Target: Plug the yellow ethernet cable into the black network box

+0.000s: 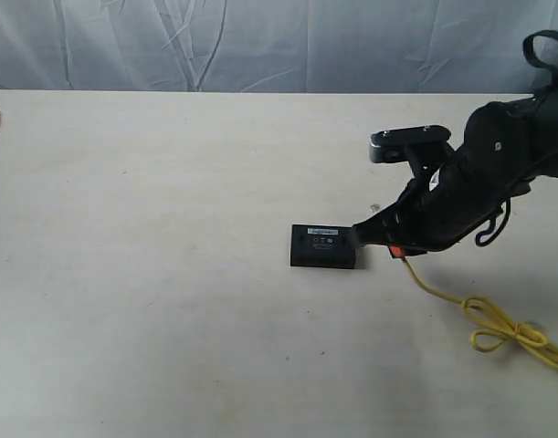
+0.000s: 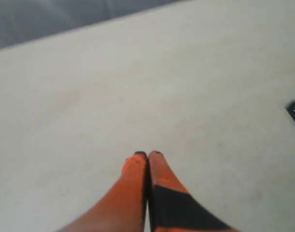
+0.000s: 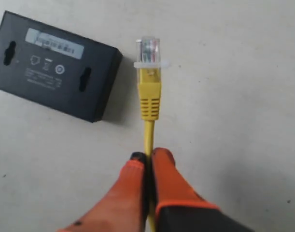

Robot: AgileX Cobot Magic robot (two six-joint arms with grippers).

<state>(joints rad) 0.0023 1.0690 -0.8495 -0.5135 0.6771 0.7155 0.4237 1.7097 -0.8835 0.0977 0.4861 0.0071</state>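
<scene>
Plug (image 3: 150,48) stood just beside the black network box (image 3: 55,65), unplugged; the right gripper (image 3: 148,157) was clamped on the yellow ethernet cable (image 3: 149,104) close behind it, likely for steering control; the left gripper (image 2: 147,154) sat closed, empty.

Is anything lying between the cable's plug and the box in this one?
Nothing visible. The right gripper is shut on the cable just behind its plug, which is beside the box with only bare table between them. The box's port does not show in any view.
</scene>
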